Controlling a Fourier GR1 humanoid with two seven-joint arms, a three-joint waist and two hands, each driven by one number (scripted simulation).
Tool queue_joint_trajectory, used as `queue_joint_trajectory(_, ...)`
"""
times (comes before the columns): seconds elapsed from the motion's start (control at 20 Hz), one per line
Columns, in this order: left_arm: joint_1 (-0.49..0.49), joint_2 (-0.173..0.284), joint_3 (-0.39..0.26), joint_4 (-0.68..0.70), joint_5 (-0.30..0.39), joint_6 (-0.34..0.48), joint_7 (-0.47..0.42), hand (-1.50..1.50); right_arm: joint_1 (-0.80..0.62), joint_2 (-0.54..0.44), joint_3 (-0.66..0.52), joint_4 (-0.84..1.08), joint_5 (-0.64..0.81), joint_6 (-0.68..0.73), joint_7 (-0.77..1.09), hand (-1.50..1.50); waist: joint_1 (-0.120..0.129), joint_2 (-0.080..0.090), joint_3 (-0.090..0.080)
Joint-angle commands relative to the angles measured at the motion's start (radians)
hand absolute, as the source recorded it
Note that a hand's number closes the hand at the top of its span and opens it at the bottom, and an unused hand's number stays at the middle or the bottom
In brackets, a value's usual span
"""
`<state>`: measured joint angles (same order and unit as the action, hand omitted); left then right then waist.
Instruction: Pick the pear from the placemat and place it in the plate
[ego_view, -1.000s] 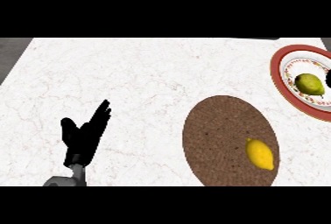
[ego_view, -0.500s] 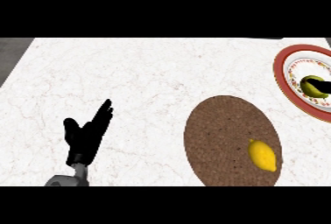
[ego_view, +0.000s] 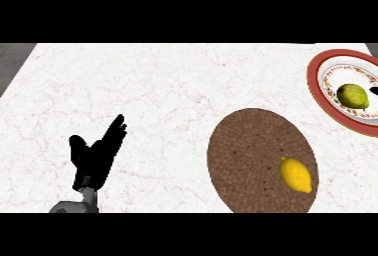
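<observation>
**Operator:** Where the counter (ego_view: 148, 90) runs pale and marbled across my head view, I read the pear (ego_view: 353, 95) at about two o'clock, lying inside the plate (ego_view: 316, 75), a round dish with a red rim and a patterned white inner band, cut off by the right edge of the view. A small black shape touches that edge just beside the pear; I cannot tell what it is.

**Observer:** And the placemat?

**Operator:** I see the placemat (ego_view: 251, 150), a brown woven oval, at about four o'clock, its lower end meeting the bottom of the view. On it, toward its five o'clock side, lies a yellow lemon (ego_view: 295, 174). Plate and placemat stand near one another but apart.

**Observer:** State of the hands?

**Operator:** My left hand (ego_view: 94, 157) shows at about eight o'clock, rising from its grey forearm at the lower edge, fingers straight and pointing toward one o'clock, thumb spread out to the side. It is fully open and has hold of nothing, well apart from the placemat.
</observation>
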<state>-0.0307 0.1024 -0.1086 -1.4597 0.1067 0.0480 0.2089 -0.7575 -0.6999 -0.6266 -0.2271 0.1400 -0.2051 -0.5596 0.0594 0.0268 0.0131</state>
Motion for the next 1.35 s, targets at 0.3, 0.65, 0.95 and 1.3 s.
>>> queue_joint_trajectory(0.3,0.038,-0.013,-0.001,0.022,-0.005,0.011,0.009,0.0,0.133,-0.107,-0.034,0.054,-0.053,0.4,-0.105,-1.5,-0.023,-0.007,-0.006)
queue_joint_trajectory(0.65,-0.001,-0.017,0.019,0.033,-0.016,0.035,0.031,0.0,0.268,-0.135,0.007,0.056,-0.018,0.51,-0.21,-1.5,-0.037,-0.014,-0.008)
queue_joint_trajectory(0.95,0.037,-0.003,0.008,-0.019,-0.018,0.015,0.057,0.0,0.313,-0.165,0.047,0.043,0.012,0.516,-0.229,-1.5,-0.042,-0.02,-0.01)
queue_joint_trajectory(1.3,0.018,-0.002,0.053,0.081,-0.004,-0.014,-0.006,0.0,0.366,-0.128,0.053,0.046,-0.004,0.492,-0.271,-1.5,-0.05,-0.022,-0.011)
